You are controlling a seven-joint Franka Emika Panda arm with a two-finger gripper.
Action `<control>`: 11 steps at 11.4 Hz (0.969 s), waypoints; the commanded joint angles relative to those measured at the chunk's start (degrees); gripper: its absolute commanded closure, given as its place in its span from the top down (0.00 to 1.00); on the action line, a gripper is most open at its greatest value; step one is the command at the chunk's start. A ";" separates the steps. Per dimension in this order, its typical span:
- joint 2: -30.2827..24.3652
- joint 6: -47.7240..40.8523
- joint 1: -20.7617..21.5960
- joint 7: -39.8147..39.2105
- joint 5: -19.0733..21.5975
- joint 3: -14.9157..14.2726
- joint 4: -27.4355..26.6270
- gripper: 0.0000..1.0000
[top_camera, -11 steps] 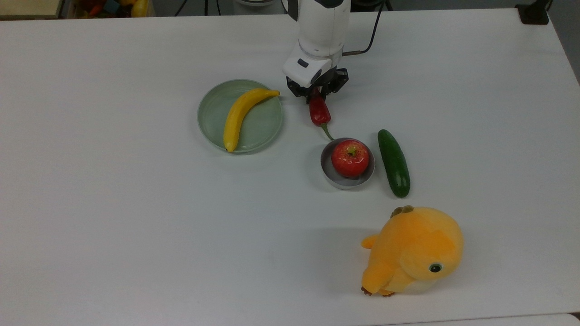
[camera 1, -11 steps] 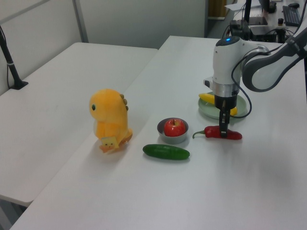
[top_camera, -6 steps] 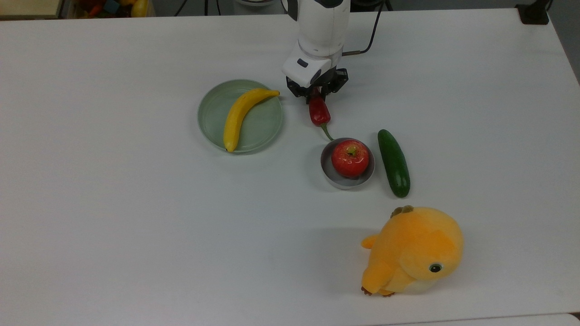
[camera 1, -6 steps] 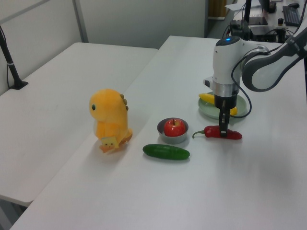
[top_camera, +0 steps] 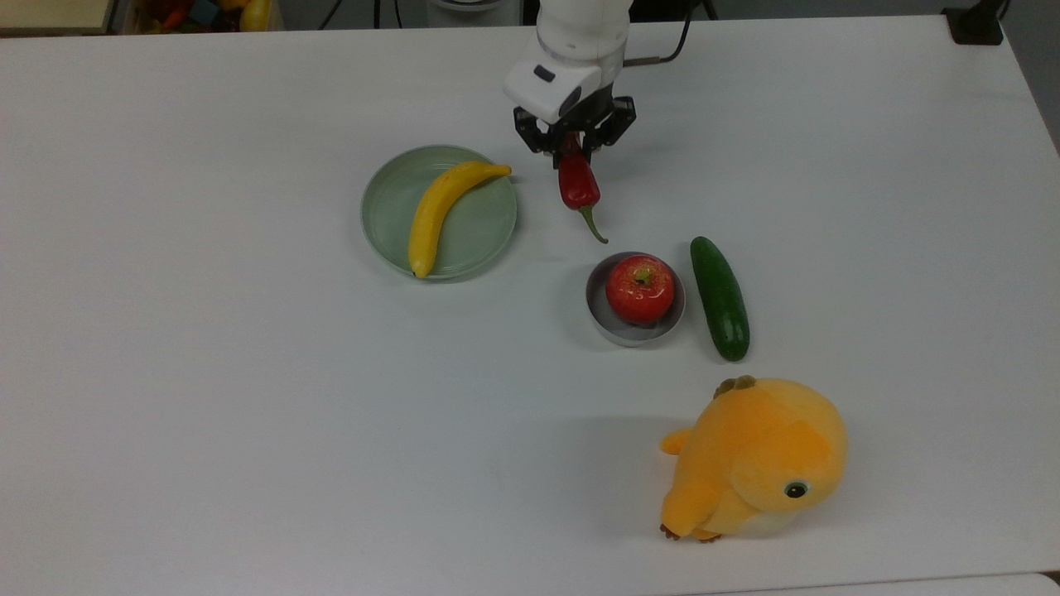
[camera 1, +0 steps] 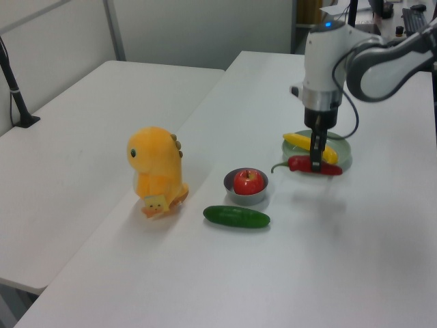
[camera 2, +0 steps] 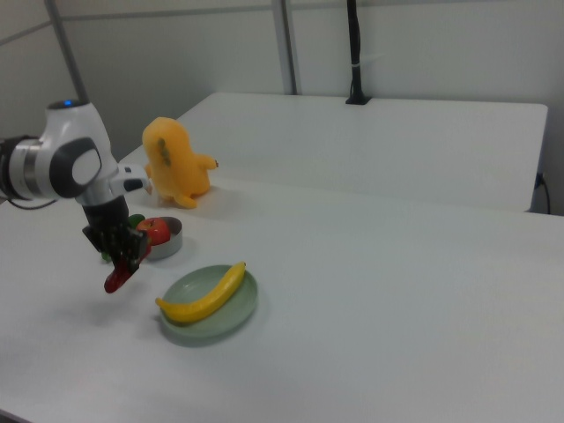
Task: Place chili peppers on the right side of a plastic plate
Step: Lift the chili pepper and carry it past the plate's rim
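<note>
Here the pincer [top_camera: 571,142] is clamped on the glossy, wrinkled chili pepper [top_camera: 578,184], lifted off the white counter [top_camera: 248,397], level, green stem toward the grey bowl [top_camera: 633,331]

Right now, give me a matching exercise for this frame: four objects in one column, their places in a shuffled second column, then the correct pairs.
Objects:
1. chili pepper
2. banana
3. apple
4. cucumber

Places:
A. in the grey bowl
B. lying bare on the white table
C. gripped by the fingers, lifted off the table
D. across the green plate

Pairs: 1-C, 2-D, 3-A, 4-B
</note>
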 commanded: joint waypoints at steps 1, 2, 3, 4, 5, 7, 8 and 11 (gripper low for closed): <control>-3.86 -10.81 -0.60 -0.49 4.93 -2.26 5.81 0.00; -4.22 -14.41 -0.51 -2.76 6.43 -3.93 8.18 0.00; -4.31 -17.67 -0.42 -4.61 7.49 -5.69 10.90 0.00; -4.57 -19.53 -0.16 -5.67 8.20 -7.88 13.11 0.00; -5.18 -20.41 0.10 -6.90 8.29 -9.82 14.26 0.00; -6.23 -20.51 0.19 -9.19 8.56 -13.33 15.67 0.00; -6.24 -20.42 0.19 -11.46 8.56 -15.35 16.55 0.00; -5.98 -19.81 -0.24 -23.47 8.64 -23.51 16.82 0.00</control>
